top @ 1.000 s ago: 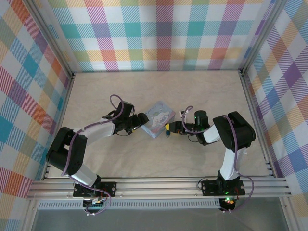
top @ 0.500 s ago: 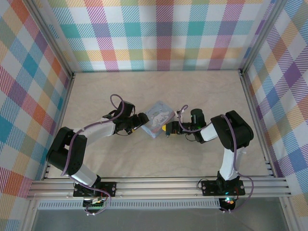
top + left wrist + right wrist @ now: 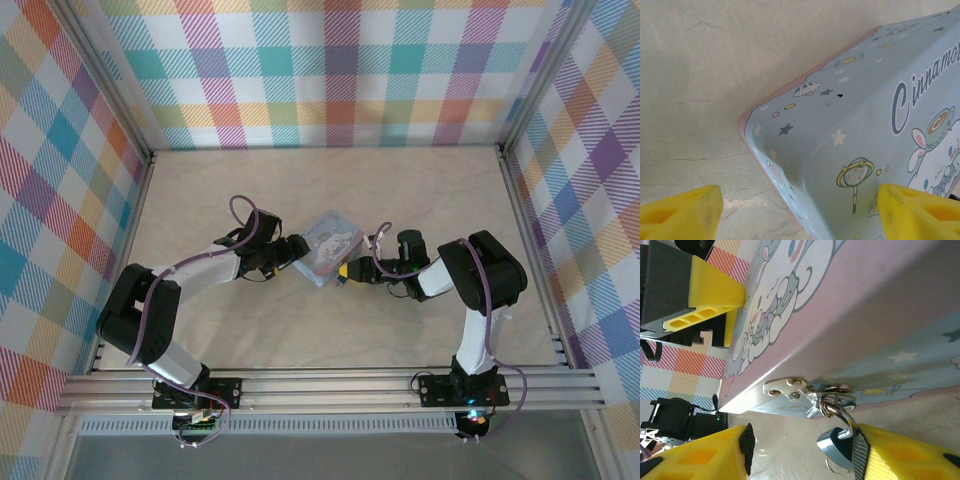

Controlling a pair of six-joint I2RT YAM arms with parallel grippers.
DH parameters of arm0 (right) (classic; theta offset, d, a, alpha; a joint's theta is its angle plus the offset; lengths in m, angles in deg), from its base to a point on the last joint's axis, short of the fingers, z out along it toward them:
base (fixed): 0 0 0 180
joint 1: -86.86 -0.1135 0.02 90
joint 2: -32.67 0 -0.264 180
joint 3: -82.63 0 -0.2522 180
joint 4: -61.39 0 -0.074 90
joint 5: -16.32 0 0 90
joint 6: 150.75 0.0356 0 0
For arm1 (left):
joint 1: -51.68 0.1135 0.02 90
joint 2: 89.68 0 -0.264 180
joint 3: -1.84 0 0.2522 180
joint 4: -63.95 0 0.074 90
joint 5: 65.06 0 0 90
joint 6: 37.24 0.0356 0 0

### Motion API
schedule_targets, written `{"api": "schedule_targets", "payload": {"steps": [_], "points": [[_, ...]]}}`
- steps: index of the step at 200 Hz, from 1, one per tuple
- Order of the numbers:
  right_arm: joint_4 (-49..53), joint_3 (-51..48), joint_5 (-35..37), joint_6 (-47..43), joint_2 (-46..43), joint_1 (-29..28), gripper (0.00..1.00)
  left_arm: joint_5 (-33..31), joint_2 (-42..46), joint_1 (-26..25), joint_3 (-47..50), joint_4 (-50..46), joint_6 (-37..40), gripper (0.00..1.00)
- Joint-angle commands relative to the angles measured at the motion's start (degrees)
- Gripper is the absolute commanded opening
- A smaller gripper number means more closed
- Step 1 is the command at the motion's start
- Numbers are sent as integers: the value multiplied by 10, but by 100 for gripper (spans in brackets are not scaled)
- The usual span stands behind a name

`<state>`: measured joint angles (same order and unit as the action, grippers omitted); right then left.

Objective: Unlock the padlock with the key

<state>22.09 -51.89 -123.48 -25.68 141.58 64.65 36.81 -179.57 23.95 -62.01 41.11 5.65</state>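
Found right gripper (image 3: 800, 460) spread wide, gripping nothing, one black pad (image 3: 858, 457) against small silvery blue-grey padlock (image 3: 831, 449) hanging from silver hasp (image 3: 790, 390) on pale blue cartoon-printed tin box (image 3: 865, 305). Found left gripper (image 3: 800, 215) wide, straddling tin corner.

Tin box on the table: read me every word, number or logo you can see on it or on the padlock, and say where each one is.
"Cinnamo": dark blue script on the lid of the tin, left wrist view; the rest of the word is cut off at the picture's edge.
Top view: the lid's print is too small to read.
Right wrist view: cartoon art on the lid, no lettering readable.
Padlock: no marking that can be read.
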Motion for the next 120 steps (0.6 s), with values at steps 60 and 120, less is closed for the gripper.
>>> {"api": "schedule_targets", "payload": {"steps": [60, 120], "points": [[-15, 3, -11, -6, -16, -3, 43, -18, -7, -8, 0, -52, 3, 80], [16, 8, 12, -8, -16, -4, 28, -19, -6, -8, -1, -53, 3, 80]]}}
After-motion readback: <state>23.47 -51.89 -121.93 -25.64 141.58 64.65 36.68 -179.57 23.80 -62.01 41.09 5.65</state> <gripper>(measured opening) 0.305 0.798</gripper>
